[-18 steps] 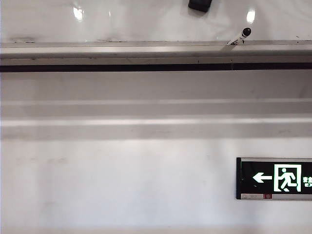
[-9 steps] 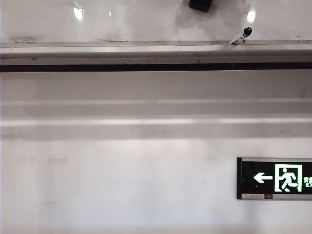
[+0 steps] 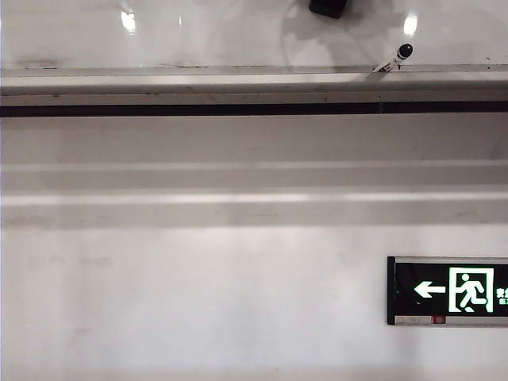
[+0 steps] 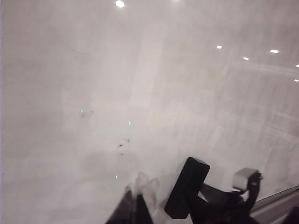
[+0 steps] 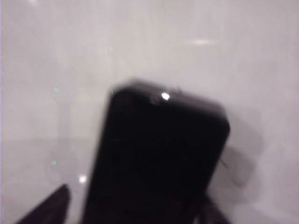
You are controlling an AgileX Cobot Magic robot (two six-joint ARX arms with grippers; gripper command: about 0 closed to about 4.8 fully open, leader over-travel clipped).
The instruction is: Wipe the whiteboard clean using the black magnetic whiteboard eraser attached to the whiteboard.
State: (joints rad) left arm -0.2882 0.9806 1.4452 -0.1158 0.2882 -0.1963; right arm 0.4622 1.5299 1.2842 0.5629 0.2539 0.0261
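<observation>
The black eraser [image 3: 327, 7] is seen against the whiteboard [image 3: 198, 32], above the grey rail [image 3: 198, 79] and up-left of a marker [image 3: 394, 58] resting on that rail. The right hand [image 5: 135, 205] is placed at the eraser [image 5: 156, 158], a finger [image 5: 46, 207] to either side (contact cannot be told). The left hand [image 4: 159, 200] is held near the whiteboard [image 4: 93, 93]; whether its fingers are apart cannot be told.

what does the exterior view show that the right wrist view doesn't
Only the exterior view: the long grey metal rail, a white marker with a black cap resting on it, the matte wall below and the black green-lit exit sign. Only the right wrist view: the right pincer's dark fingers flanking the eraser, close up. Both share the glossy whiteboard and the black rectangular eraser.
</observation>
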